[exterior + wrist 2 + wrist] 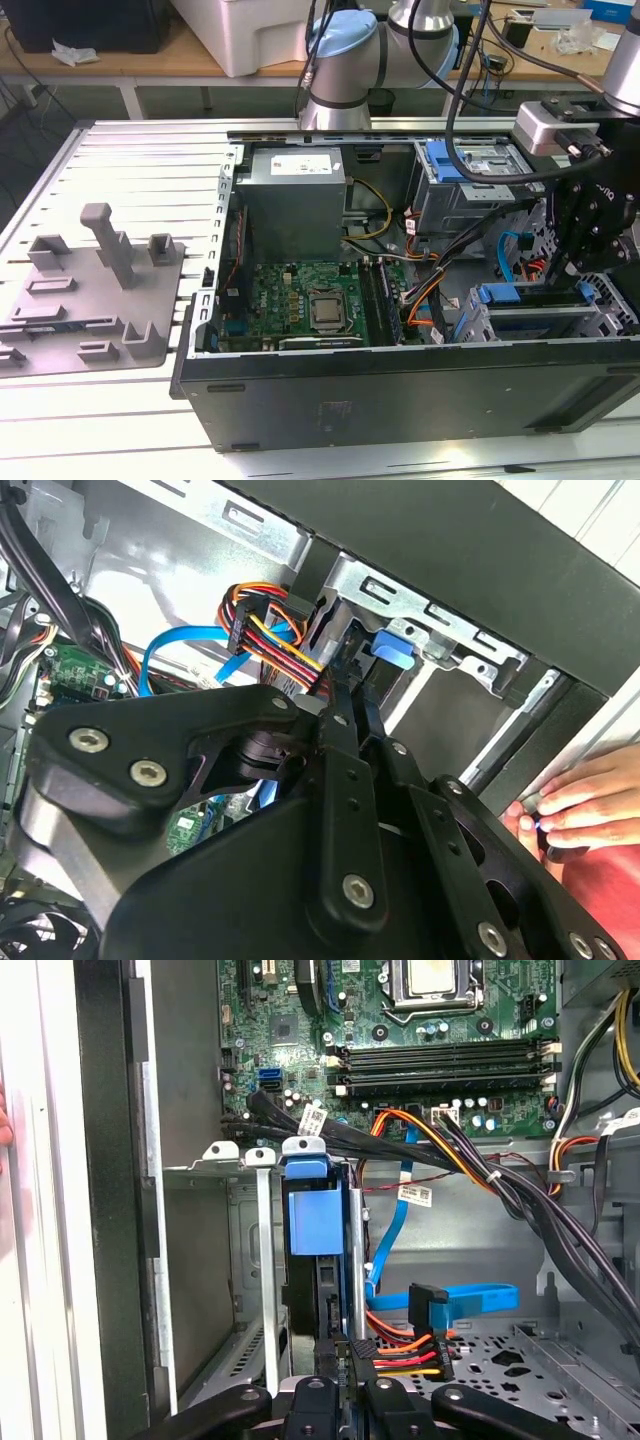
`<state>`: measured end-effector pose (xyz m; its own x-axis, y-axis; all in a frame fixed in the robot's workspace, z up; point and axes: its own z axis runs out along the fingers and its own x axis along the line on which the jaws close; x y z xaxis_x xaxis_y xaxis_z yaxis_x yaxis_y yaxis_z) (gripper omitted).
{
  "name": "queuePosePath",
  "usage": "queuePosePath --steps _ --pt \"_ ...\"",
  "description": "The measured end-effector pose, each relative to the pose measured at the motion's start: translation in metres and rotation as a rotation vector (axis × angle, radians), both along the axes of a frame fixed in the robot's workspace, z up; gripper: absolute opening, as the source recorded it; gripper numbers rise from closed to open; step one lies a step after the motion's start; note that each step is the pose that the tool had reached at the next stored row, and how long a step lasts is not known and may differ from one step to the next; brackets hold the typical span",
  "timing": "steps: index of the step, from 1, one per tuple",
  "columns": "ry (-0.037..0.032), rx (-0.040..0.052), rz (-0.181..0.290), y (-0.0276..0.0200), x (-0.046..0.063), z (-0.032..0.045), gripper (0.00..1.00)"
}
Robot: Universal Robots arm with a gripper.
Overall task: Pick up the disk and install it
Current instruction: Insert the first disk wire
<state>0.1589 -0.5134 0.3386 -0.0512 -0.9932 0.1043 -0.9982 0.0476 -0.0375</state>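
The disk (pixel 315 1220) stands on edge in a slot of the metal drive cage (pixel 225 1155), its blue carrier frame facing the camera in the first wrist view. In the exterior view the disk (pixel 530 300) sits in the cage at the case's front corner, on the exterior view's right. My gripper (pixel 348 1355) is at the disk's near edge, fingers nearly closed, gripping it. In the second wrist view the gripper (pixel 345 695) points into the cage toward a blue carrier tab (pixel 393 650). From outside, the gripper (pixel 580 270) hangs just above the cage.
Orange, red and blue cables (pixel 420 1345) lie beside the slot. The grey power-supply box (pixel 295 200) and motherboard (pixel 310 300) fill the case's middle. Another blue-framed drive (pixel 470 160) sits in the far bay. A person's hand (pixel 570 800) is beside the case. A grey fixture plate (pixel 90 290) lies to the exterior view's left.
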Motion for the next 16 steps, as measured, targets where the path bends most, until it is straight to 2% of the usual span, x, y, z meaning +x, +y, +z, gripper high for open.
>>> queuePosePath --steps 16 --pt "0.0000 0.0000 0.000 0.0000 0.0000 -0.0019 0.17"
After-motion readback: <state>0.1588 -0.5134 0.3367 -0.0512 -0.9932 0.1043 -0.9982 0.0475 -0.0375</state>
